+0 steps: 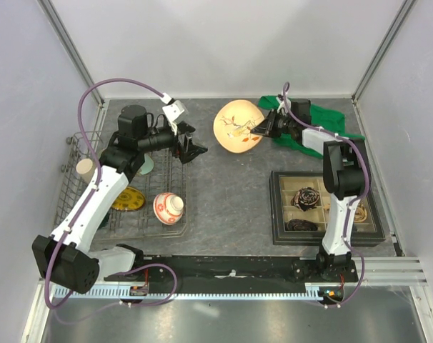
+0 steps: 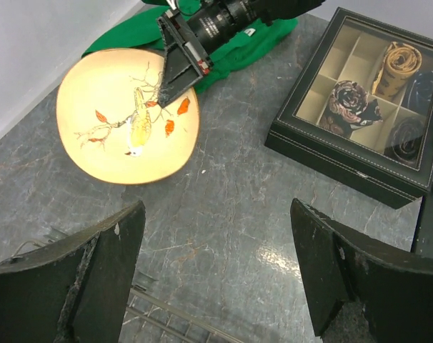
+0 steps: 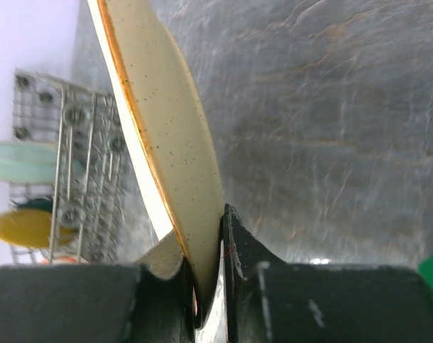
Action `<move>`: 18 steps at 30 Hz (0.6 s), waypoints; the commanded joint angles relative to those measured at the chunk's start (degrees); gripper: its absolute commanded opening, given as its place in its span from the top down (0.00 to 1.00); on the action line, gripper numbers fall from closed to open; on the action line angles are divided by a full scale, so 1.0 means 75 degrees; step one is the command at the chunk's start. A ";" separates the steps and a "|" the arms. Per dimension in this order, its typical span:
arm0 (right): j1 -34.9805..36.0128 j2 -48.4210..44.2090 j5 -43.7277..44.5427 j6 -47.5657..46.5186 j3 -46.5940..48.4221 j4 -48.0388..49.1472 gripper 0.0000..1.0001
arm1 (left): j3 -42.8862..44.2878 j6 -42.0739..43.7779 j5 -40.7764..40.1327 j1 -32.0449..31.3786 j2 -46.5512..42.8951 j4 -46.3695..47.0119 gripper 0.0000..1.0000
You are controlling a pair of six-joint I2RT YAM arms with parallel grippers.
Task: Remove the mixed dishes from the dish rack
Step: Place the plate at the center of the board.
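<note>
Right wrist: my right gripper (image 3: pixel 202 236) pinches cream bird plate (image 3: pixel 166 143) by its rim; best lowered flat, released gently. My left gripper (image 2: pixel 216 214) gapes empty.

Arms (image 1: pixel 95 196): showing white shells, black joints.
Cables (image 1: pixel 123 81): running purple along each.
Pincer fingers (image 2: pixel 95 279): black, showing scuffs.

My right jaws pinch the round cream branch-painted plate (image 1: pixel 236 127) by its rim over the grey counter (image 1: pixel 231 193); my left jaws gape wide at the far right corner of the grey wire dish rack (image 1: pixel 166 175).
</note>
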 commanded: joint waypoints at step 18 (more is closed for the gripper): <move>-0.0069 0.1791 -0.1178 0.1900 0.1904 0.1571 1.00 | -0.0370 0.0356 -0.0104 0.0085 -0.0222 0.0401 0.11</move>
